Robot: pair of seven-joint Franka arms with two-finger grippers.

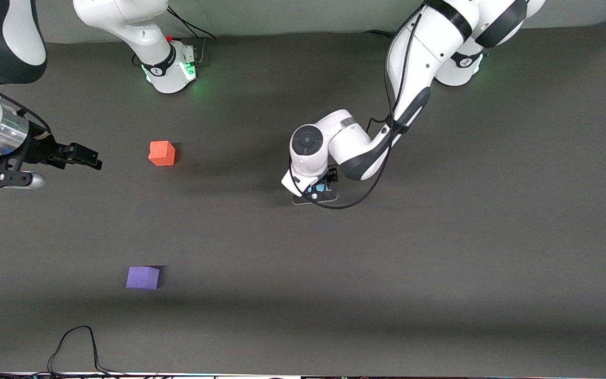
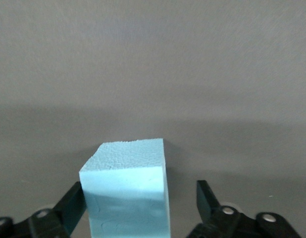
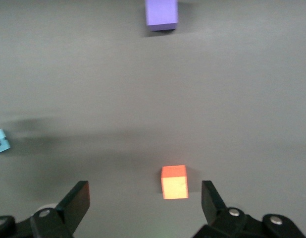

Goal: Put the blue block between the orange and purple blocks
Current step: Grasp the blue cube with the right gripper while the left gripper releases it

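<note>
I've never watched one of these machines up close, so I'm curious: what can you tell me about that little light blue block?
The blue block is a small sky-blue cube that looks like matte foam, with a grainy top and faint dents on its side. It sits upright on the dark table, near the middle, between the fingers of the left hand. One finger is against its side; the other stands apart with a visible gap, so it is not clamped. From the front view the arm mostly hides it.

Dark grey table mat (image 1: 440, 273); black cable (image 1: 74, 345) looped at edge nearest front cam
</note>
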